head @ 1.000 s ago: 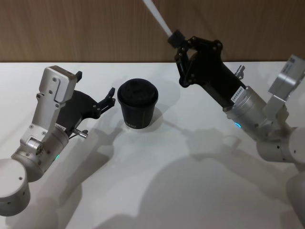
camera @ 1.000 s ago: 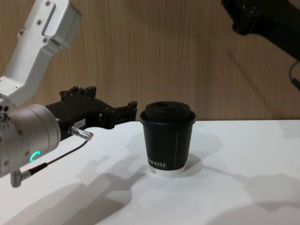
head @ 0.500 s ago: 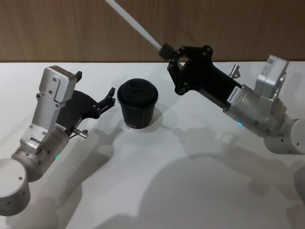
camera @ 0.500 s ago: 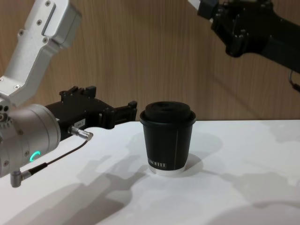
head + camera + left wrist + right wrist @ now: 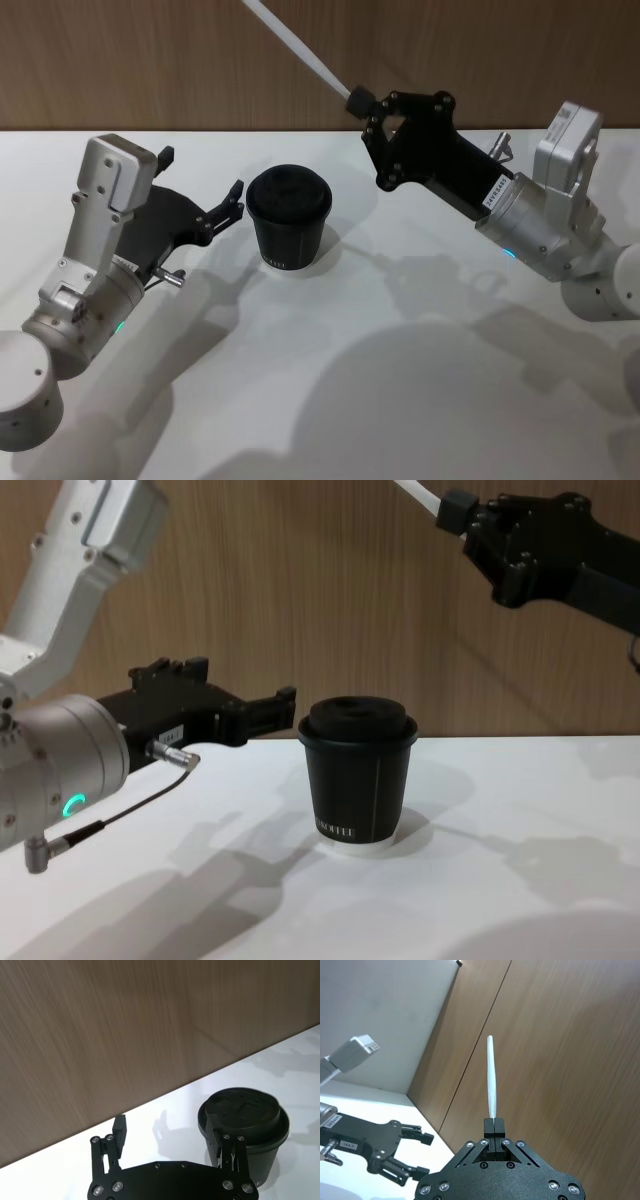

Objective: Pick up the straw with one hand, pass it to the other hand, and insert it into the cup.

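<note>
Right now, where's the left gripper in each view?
Head: left gripper open, left of the cup.
Chest: left gripper left of the cup.
Left wrist: left gripper foreground, cup beside it.
Right wrist: left gripper farther off, left of the straw.
Shared landmark: wood wall.

1. Left claw (image 5: 168,1132): black, its fingers spread wide apart.
2. Black lidded cup (image 5: 250,1112) stands upright on the white bench (image 5: 55,1172), just beside one finger (image 5: 227,1147); contact unclear.
3. Wood wall (image 5: 125,1025) behind.
</note>
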